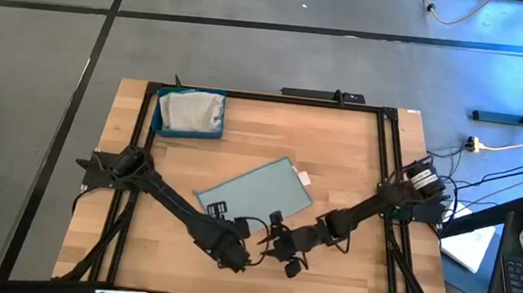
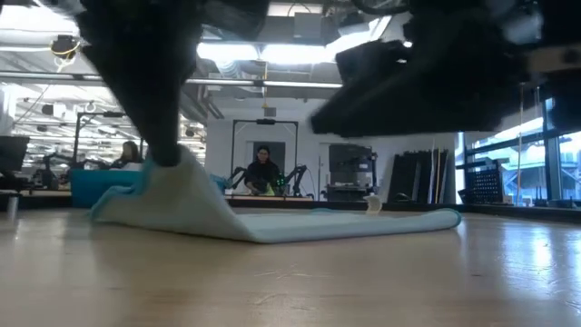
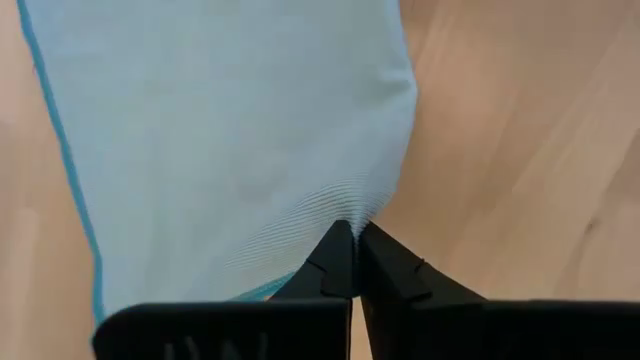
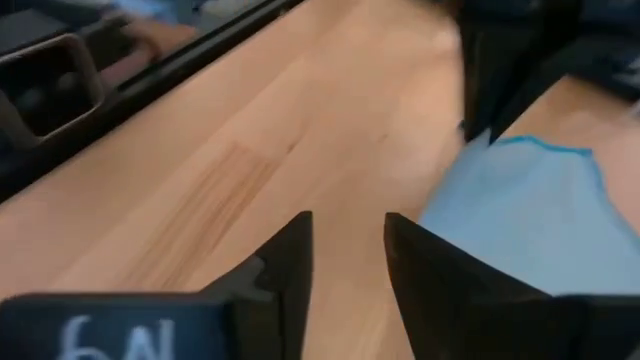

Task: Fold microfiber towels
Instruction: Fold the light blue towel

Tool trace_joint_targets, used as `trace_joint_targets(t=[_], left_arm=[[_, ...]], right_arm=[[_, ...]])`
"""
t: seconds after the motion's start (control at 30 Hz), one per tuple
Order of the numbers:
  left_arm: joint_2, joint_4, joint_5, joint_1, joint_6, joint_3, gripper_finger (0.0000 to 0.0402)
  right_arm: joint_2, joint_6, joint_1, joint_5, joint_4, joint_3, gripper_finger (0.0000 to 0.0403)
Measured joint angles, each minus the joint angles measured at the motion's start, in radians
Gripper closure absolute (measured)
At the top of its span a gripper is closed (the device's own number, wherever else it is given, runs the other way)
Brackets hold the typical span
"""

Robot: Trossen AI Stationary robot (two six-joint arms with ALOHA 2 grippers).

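Observation:
A pale blue microfiber towel [image 1: 256,190] with a darker blue hem lies slantwise on the wooden table, mid-table toward the near edge. Its near corner rises in a peak [image 2: 177,177] under my left gripper [image 1: 234,248], which points down and is shut on it. My right gripper [image 4: 348,250] stands open just right of it, low over bare wood, with nothing between its fingers; the towel [image 4: 525,205] lies to one side of them. More towels [image 1: 189,110], pale grey, sit bunched in a dark blue tray [image 1: 187,134] at the far left. My left gripper pinches the towel's near corner [image 3: 350,212] between its two shut fingertips, coming steeply from above. One layer or several, I cannot tell. Fine creases fan out from the pinch. The corner is lifted off the wood, and the rest of the towel [image 2: 363,222] still lies flat on the table.
The tray stands against the table's black frame rail [image 1: 266,97] at the far left. A small white tag [image 1: 304,179] sticks out at the towel's right end. Bare wood spreads left, right and far of the towel. People sit in the room beyond the table [image 2: 263,168].

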Motion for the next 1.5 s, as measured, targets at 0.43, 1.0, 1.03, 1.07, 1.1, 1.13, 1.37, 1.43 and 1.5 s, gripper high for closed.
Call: trace_joint_targets(t=[0.43, 1.0, 1.03, 1.07, 1.1, 1.13, 1.37, 1.43, 1.5], left_arm=[[-0.002, 0.044, 0.071, 0.001, 0.015, 0.006, 0.0401], [-0.003, 0.117, 0.086, -0.071, -0.005, 0.007, 0.0401], [-0.003, 0.128, 0.086, -0.071, -0.005, 0.007, 0.0400], [-0.003, 0.136, 0.084, -0.071, -0.005, 0.007, 0.0400], [-0.003, 0.141, 0.081, -0.071, -0.005, 0.007, 0.0401], [-0.003, 0.144, 0.076, -0.070, -0.004, 0.007, 0.0401], [-0.003, 0.150, 0.077, -0.059, -0.002, 0.007, 0.0401], [-0.003, 0.152, 0.091, -0.055, 0.000, 0.007, 0.0400], [-0.003, 0.150, 0.094, -0.051, 0.001, 0.007, 0.0401]], right_arm=[[0.229, 0.132, 0.010, 0.162, 0.146, 0.208, 0.0143], [0.380, 0.021, 0.061, 0.455, -0.066, 0.481, 0.0189], [0.380, 0.021, 0.061, 0.436, -0.067, 0.481, 0.0191], [0.380, 0.021, 0.061, 0.412, -0.067, 0.481, 0.0192], [0.380, 0.023, 0.060, 0.393, -0.066, 0.481, 0.0193], [0.380, 0.024, 0.060, 0.379, -0.066, 0.481, 0.0193], [0.381, 0.001, 0.049, 0.366, -0.078, 0.481, 0.0193], [0.389, -0.007, 0.045, 0.359, -0.071, 0.481, 0.0193], [0.402, -0.017, 0.040, 0.358, -0.066, 0.481, 0.0197]])
